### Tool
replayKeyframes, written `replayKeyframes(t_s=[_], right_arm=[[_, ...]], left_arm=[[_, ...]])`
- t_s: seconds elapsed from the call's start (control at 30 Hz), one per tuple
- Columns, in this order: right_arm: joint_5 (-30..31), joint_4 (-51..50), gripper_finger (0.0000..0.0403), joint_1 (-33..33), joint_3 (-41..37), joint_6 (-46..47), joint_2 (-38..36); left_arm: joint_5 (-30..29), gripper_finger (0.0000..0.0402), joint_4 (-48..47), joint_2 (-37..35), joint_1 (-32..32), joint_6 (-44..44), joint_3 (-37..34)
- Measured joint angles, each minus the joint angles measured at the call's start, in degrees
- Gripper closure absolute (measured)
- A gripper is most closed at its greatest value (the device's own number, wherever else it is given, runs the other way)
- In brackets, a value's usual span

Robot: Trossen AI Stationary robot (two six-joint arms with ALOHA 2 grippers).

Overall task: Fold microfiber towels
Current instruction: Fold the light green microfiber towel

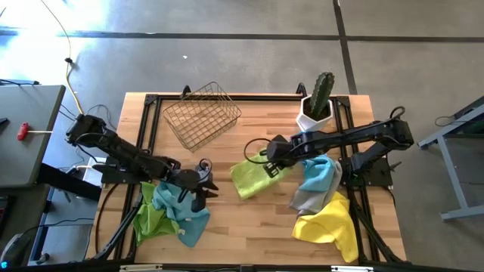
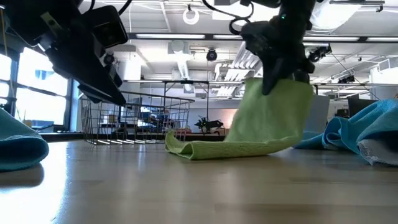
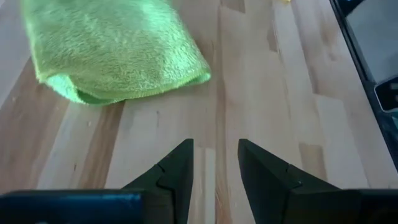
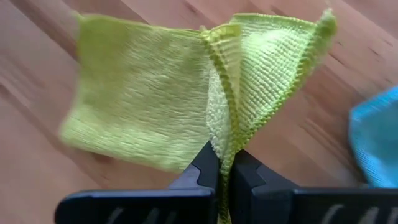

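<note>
My right gripper (image 4: 225,155) is shut on a lime green microfiber towel (image 1: 253,179) over the middle of the table, also seen in the low view (image 2: 267,115). My left gripper (image 3: 214,146) stands open left of it, above bare wood (image 1: 203,181), with nothing between its fingers; the towel's lower end (image 3: 118,50) lies ahead of it. A light blue towel (image 1: 181,208) and a lime green one (image 1: 149,221) lie heaped at the near left. Light blue (image 1: 321,174), grey (image 1: 306,198) and yellow (image 1: 329,223) towels lie heaped at the near right. My right gripper pinches a gathered, hemmed ridge of the lime green towel (image 4: 225,134) between its two fingers, more than one layer. The fingers come from above, slanting down. The towel hangs below them on a slant, and its lower, folded end (image 2: 186,149) rests on the table.
A wire basket (image 1: 200,113) stands at the far left of the table. A cactus in a white pot (image 1: 318,102) stands at the far right. Bare wood lies between the two towel heaps at the near edge. A black frame (image 1: 151,98) runs around the tabletop.
</note>
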Motion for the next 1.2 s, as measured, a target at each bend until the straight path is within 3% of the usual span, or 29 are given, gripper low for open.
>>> replayKeyframes(t_s=[0.43, 0.87, 1.2], right_arm=[[-2.6, 9.0, 0.0403, 0.0, 0.3, 3.6, 8.7], [-2.6, 6.2, 0.0403, 0.4, 13.8, 1.3, 19.2], [-4.6, 6.7, 0.0403, 0.6, 19.6, 0.0, 25.2]], left_arm=[[-2.2, 0.0287, -0.2, 0.0, -0.5, 6.0, 0.0], [-4.9, 0.0287, -0.5, 0.1, -0.5, 11.5, 0.0], [-16.0, 0.0287, -6.0, 0.1, -0.5, 12.0, 0.0]])
